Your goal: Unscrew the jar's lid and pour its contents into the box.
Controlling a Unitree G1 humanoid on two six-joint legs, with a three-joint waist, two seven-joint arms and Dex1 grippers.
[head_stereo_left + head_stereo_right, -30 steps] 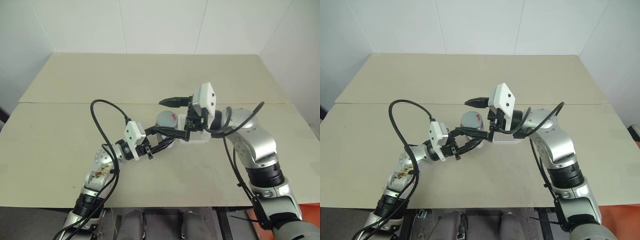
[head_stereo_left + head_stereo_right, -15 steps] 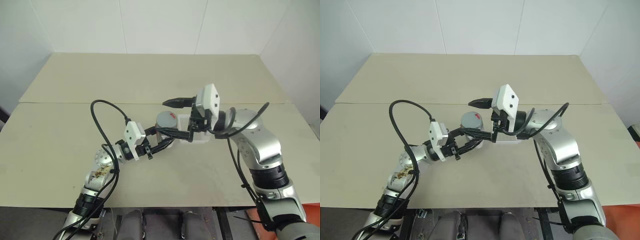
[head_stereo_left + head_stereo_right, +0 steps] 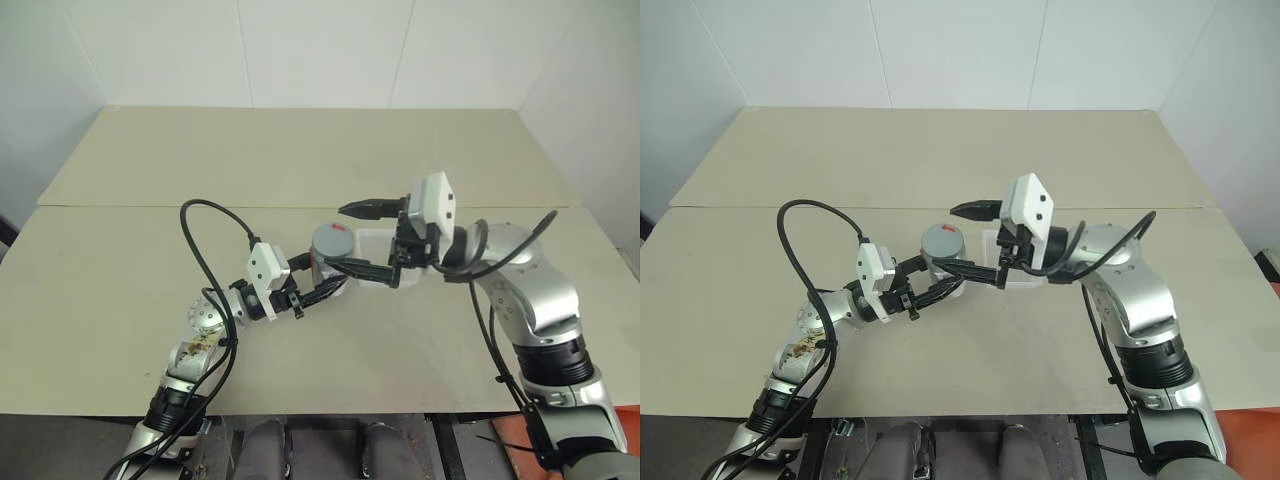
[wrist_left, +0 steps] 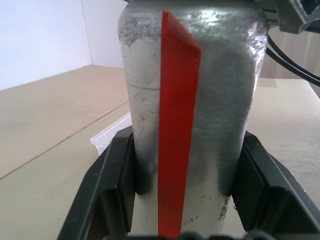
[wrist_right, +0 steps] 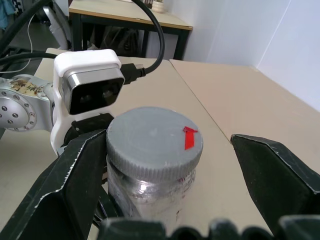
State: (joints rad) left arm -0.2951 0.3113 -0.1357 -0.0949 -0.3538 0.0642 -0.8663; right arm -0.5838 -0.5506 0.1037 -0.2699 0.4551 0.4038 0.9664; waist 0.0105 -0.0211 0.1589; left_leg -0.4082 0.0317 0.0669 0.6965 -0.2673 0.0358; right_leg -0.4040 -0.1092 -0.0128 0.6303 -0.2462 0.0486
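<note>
The silver-grey jar [image 3: 328,256] stands upright just above the table's middle, and my left gripper [image 3: 326,274] is shut on its lower body. Up close, the jar [image 4: 215,75] carries a red stripe between the black fingers [image 4: 107,185]. The grey lid [image 5: 152,140] with a small red mark sits on the jar's top. My right gripper [image 3: 333,236] is open and reaches in level from the right, one finger on each side of the lid, with a gap on at least one side. The clear box [image 3: 373,245] lies on the table just right of the jar, under the right gripper. The contents are hidden.
Two beige tabletops meet at a seam [image 3: 120,207] behind the arms. A black cable [image 3: 198,245] loops up from my left arm. Bare table [image 3: 100,300] stretches to the left and right of the arms and at the far side.
My right gripper has slid a little to the right, still open, so its fingertips sit further back along the lid and more of the box shows. The left gripper and jar have not moved.
</note>
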